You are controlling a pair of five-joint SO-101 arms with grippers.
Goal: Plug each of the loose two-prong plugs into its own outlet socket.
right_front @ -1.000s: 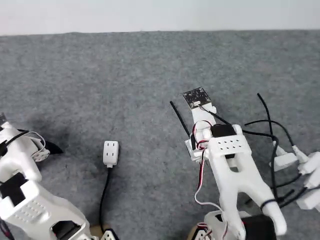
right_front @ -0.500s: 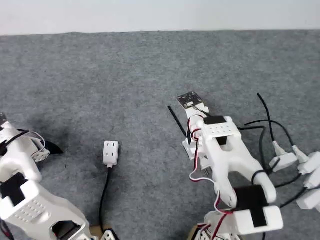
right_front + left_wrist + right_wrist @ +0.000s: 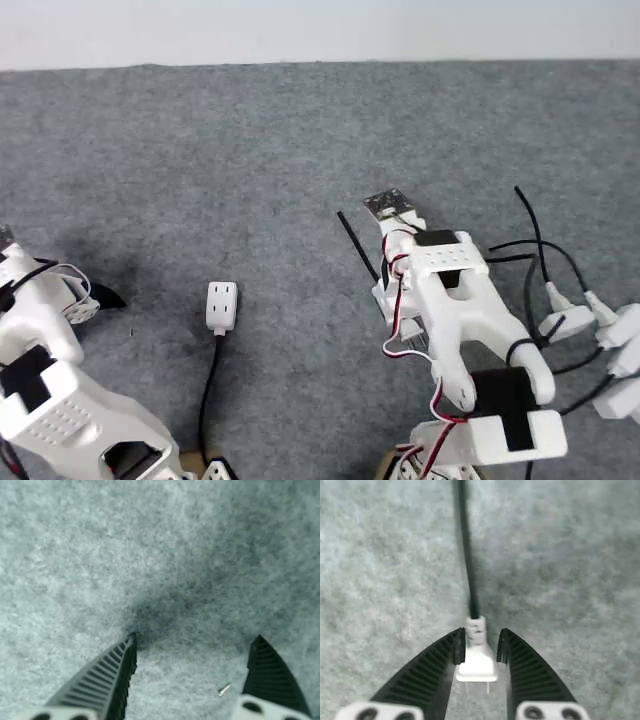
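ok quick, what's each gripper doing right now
left gripper: open, holding nothing
right gripper: closed on the white two-prong plug

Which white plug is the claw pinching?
The small white two-prong plug with the black cord, squeezed in the right claw. The other white plugs lie bunched by the grey mat's right edge, untouched.

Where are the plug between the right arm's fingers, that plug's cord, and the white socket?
plug [image 3: 477,664]: right wrist view, on its white body.
cord [image 3: 466,555]: right wrist view, on the black stretch leading away from the plug.
socket [image 3: 221,303]: high view, on its slotted white face.
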